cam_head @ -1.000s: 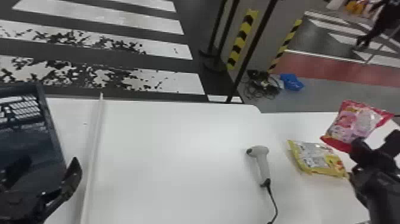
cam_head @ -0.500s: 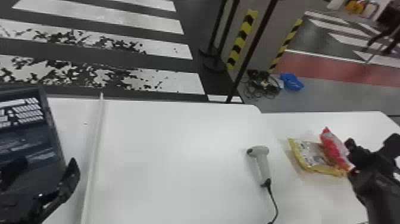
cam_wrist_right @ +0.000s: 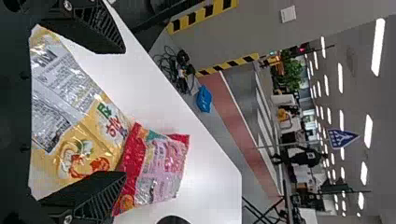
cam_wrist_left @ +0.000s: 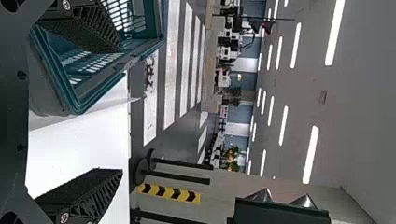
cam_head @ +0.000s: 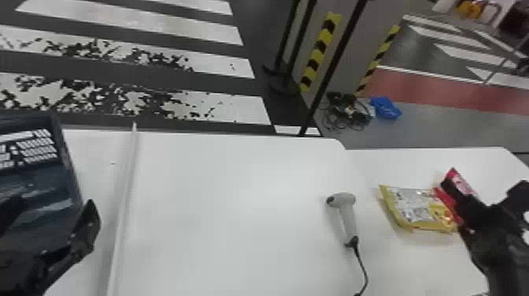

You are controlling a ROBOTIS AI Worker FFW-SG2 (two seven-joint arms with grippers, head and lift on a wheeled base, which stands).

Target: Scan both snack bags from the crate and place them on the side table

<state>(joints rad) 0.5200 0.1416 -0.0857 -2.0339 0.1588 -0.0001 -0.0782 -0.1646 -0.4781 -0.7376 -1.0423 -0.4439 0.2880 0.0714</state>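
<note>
Across the white side table (cam_head: 409, 259), the yellow snack bag (cam_head: 413, 204) and the red snack bag (cam_wrist_right: 161, 161) were laid with their edges meeting. Just by the red one, the right gripper (cam_head: 485, 191) was held with its jaws parted. On the adjoining tabletop (cam_head: 216, 197), the scanner (cam_head: 342, 200) was set down, its cable trailed beside it. Well apart, the left gripper (cam_head: 53, 204) was likewise opened, near the crate (cam_head: 67, 165). Beyond, the dark floor (cam_head: 130, 61) was crossed by white stripes.
</note>
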